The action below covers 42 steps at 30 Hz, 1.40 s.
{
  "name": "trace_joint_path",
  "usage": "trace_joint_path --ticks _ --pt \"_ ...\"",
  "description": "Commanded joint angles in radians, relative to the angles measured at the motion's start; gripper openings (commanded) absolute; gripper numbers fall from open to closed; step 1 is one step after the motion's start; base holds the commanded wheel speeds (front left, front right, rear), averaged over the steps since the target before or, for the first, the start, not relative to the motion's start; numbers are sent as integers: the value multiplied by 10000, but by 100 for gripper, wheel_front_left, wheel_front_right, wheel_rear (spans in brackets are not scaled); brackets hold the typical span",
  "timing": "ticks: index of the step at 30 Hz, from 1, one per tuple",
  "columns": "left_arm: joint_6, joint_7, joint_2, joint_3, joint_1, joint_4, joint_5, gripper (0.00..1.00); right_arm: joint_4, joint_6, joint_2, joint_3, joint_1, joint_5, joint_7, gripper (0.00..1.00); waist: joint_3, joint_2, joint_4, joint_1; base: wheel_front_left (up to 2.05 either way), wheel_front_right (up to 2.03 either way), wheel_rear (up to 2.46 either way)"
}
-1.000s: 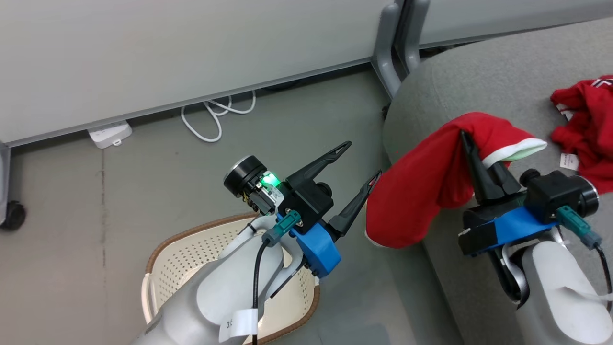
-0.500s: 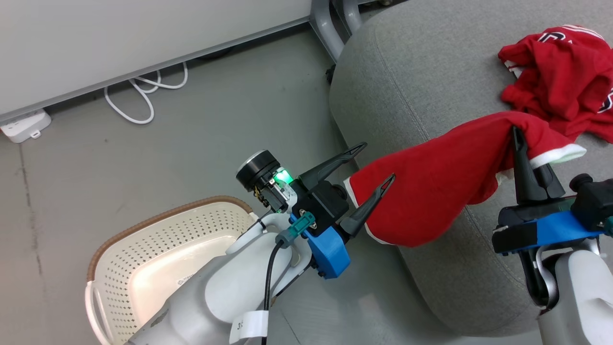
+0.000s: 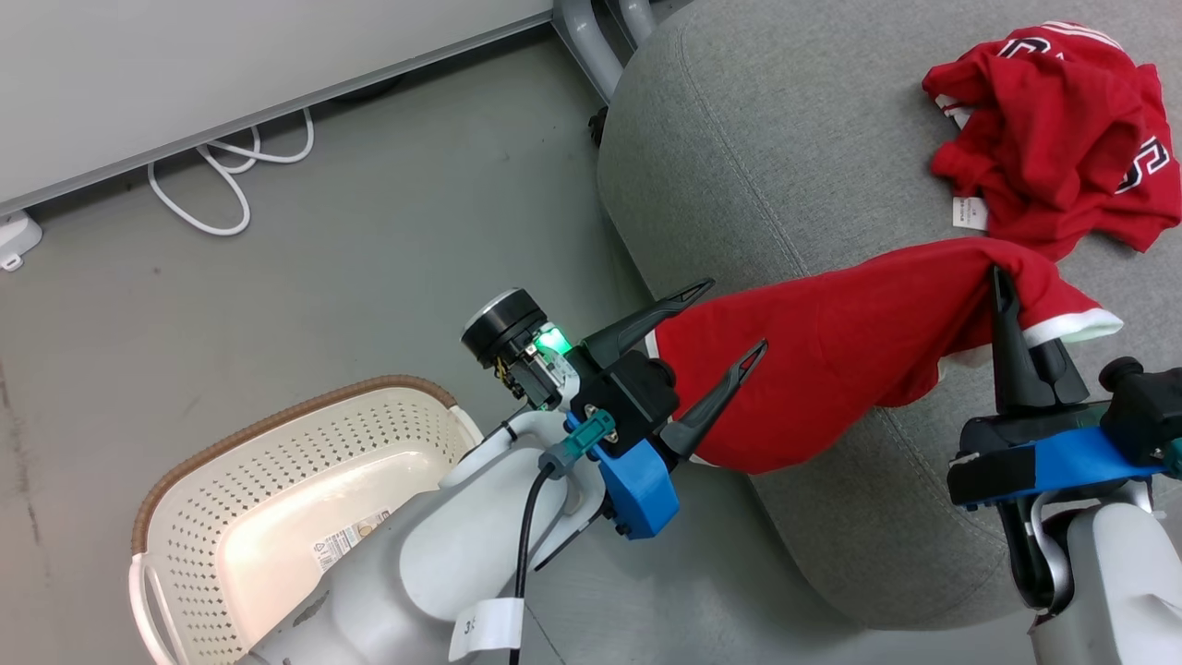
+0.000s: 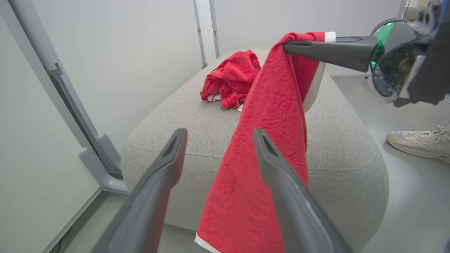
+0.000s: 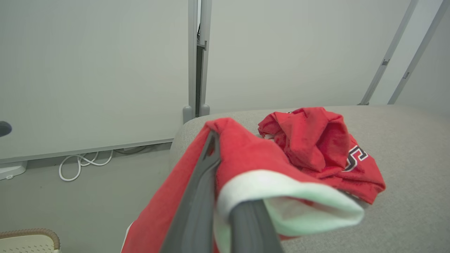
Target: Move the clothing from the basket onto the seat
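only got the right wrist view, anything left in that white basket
observer: Nothing in the part I see: the cream perforated plastic basket shows just a label sticker on its bottom.
operator: what's the left claw doing
observer: The left claw is open and holds nothing, beside the hanging plain red white-trimmed garment.
operator: so is the red piece down on the seat
observer: Not fully. It hangs from the right claw, its lower hem off the edge of the light-grey fabric seat.
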Motion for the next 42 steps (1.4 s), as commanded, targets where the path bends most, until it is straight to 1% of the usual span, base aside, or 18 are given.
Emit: trace_joint_path --ticks 1,7,13,18,23,27,30,32,35,42 --pt "-73 -47 37 -46 -89 -5 -25 100 -73 1 25 -18 -73 -70 -8 0 14 0 30 0 0 0 0" --pt "-70 -47 37 9 -79 -72 -34 100 -144 1 -222 83 -451 -55 -8 0 61 0 109 0 0 0 0" --pt "-38 -47 155 85 -145 -154 52 100 -385 1 -553 30 -1345 41 -8 0 274 0 100 0 0 0 0" --pt "70 -39 360 180 -353 -255 131 100 -780 1 -1203 -243 -2926 122 -8 0 781 0 94 0 0 0 0" --pt "94 63 553 183 -751 -408 272 100 -949 0 -2282 -1271 -4862 163 -8 0 1612 0 227 0 0 0 0" --pt "124 221 746 179 -1134 -655 416 100 -672 1 -3145 -2597 -6108 257 -8 0 2378 0 339 0 0 0 0" --pt "140 383 856 157 -1428 -878 554 100 -239 1 -3802 -3320 -6496 288 -5 0 2919 0 400 0 0 0 0" --pt "128 470 955 153 -1610 -1018 616 100 179 1 -4061 -3768 -6519 265 -7 0 3248 0 414 0 0 0 0" --pt "136 595 1064 133 -1794 -1225 699 100 854 1 -4125 -4305 -6277 210 -6 0 3651 0 430 0 0 0 0" --pt "154 920 1379 88 -2003 -1615 749 100 2080 1 -3348 -4868 -5396 -109 -8 0 4397 0 361 0 0 0 0"
